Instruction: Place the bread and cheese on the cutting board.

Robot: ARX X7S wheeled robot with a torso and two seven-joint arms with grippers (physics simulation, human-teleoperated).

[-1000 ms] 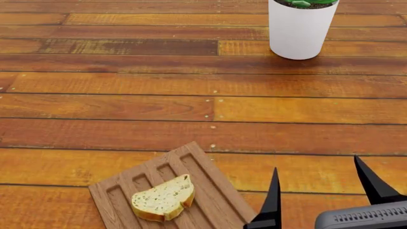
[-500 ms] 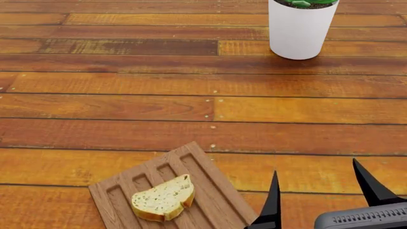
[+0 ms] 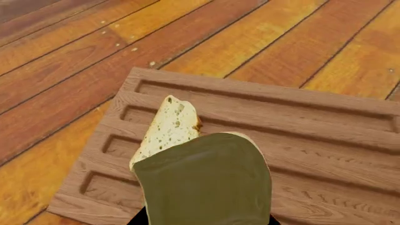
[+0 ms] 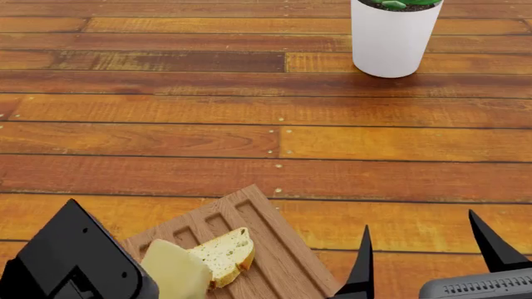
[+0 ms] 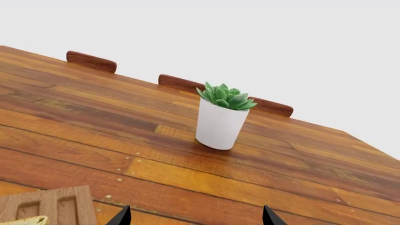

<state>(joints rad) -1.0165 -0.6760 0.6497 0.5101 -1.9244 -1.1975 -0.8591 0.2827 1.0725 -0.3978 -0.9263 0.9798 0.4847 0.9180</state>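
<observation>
Bread (image 4: 223,255) lies on the cutting board (image 4: 275,243) at the near left of the wooden table (image 4: 166,137), flat across the grooves, crust toward the right. The cheese (image 4: 176,271) hangs just over the near end of the slice, hiding part of it, carried at the tip of the left gripper (image 3: 203,216); its jaws are hidden behind the chunk in the left wrist view, so whether they clamp it cannot be told for certain. The right gripper (image 4: 432,261) hovers to the right of the board, its two black fingers (image 4: 362,261) spread well apart and empty. A white pot (image 4: 392,38) with a green succulent (image 5: 225,97) stands at the far right.
</observation>
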